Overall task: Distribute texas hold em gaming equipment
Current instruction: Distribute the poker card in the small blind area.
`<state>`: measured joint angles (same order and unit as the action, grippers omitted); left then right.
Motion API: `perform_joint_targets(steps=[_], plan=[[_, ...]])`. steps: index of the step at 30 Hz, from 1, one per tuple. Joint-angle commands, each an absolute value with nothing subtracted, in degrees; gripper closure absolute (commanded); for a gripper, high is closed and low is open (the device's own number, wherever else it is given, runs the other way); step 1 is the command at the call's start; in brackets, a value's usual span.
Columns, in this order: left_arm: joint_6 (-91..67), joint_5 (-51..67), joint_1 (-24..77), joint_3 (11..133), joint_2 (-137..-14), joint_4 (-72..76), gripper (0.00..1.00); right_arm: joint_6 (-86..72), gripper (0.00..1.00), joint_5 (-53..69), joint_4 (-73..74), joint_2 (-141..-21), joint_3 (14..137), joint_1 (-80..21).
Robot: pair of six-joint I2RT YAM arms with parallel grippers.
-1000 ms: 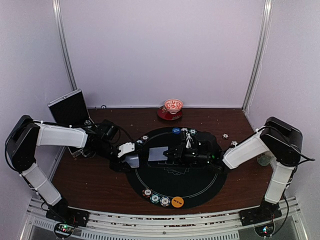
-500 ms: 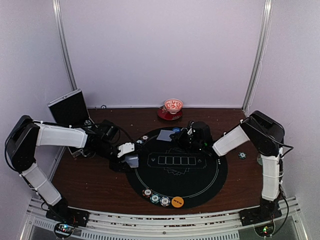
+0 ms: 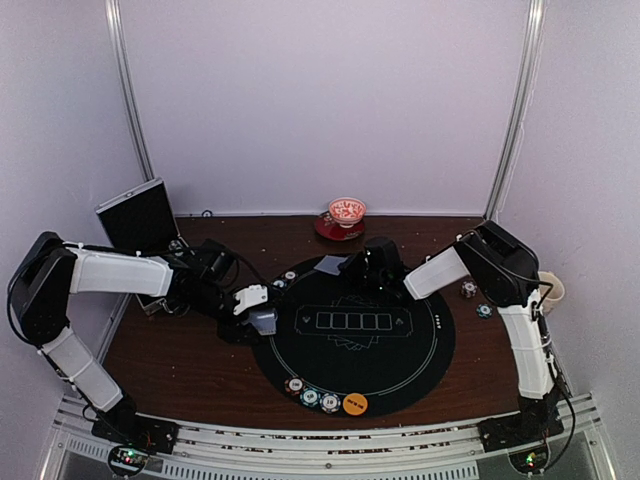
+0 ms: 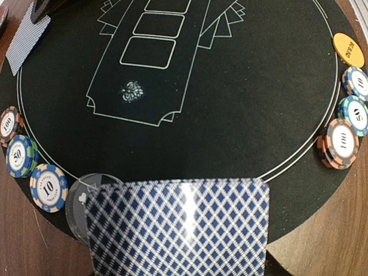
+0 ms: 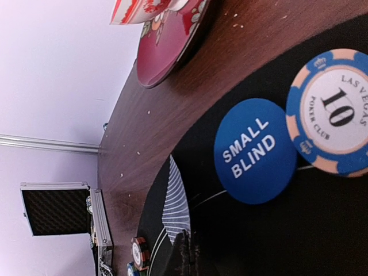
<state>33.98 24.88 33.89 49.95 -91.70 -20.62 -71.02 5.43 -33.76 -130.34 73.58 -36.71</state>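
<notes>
At far rim of mat [image 3: 405, 368], right pincer [image 3: 351, 268] beside card [image 3: 330, 266], grip unclear, left pincer [image 3: 262, 319] clenching deck [image 4: 178, 230]

The left wrist view shows six chip piles [image 4: 48, 187], one orange disc [image 4: 348, 49], one loose card [image 4: 25, 45], one deck [image 4: 178, 227].

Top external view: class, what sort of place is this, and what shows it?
Probably a robot test booth staged as a poker table: plain white walls enclose it, a left arm and right arm flank a black mat bearing poker chips.
</notes>
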Motion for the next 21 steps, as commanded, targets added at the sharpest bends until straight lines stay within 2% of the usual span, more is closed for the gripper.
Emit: perform_joint_targets(steps=[1,20,21], plan=[[34.01,25.66,33.52,49.48,-90.25,-19.19,0.44,-71.74,1.00,2.38,-31.28,-131.49,74.78,-36.13],[34.15,25.84,33.55,49.39,-90.26,-19.18,0.44,-73.56,1.00,0.76,-29.18,-133.19,77.04,-36.12],[34.13,25.84,33.56,49.39,-90.26,-19.20,0.44,-73.56,0.97,0.83,-29.20,-133.07,76.87,-36.12]])
